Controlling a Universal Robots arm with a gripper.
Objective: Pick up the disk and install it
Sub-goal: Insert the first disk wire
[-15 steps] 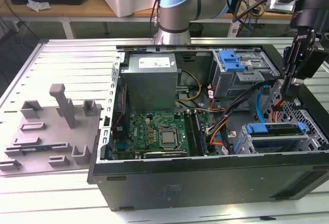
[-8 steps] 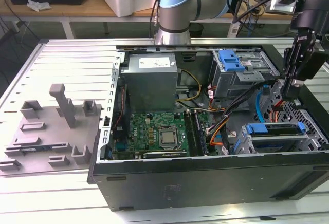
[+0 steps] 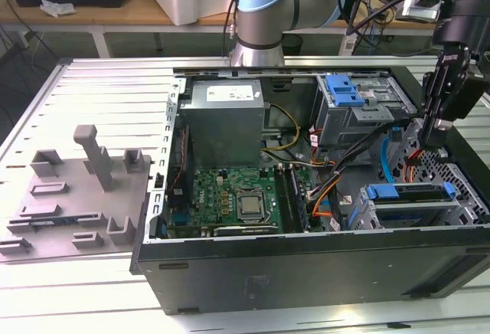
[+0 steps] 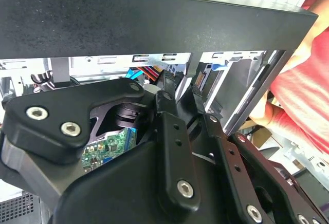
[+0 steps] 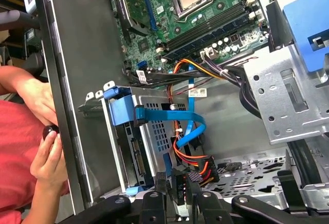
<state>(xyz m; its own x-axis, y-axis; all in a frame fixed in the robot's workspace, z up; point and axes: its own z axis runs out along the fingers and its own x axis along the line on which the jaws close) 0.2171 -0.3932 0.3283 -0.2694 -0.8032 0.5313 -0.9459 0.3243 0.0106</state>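
hand (image 3: 431, 136) hovering over open computer case (image 3: 306, 273) near disk (image 3: 406, 193) sitting in bay (image 3: 366, 217); grip cannot tell. install seeming nearly done; further pushing needing care around cables (image 3: 325, 188).

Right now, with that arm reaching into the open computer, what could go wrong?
The pincer sits right by the orange and red wires and the looped blue cable; moving off, it might snag or tug them. A person's hand is just outside the case wall, close enough that a swing could hit it.
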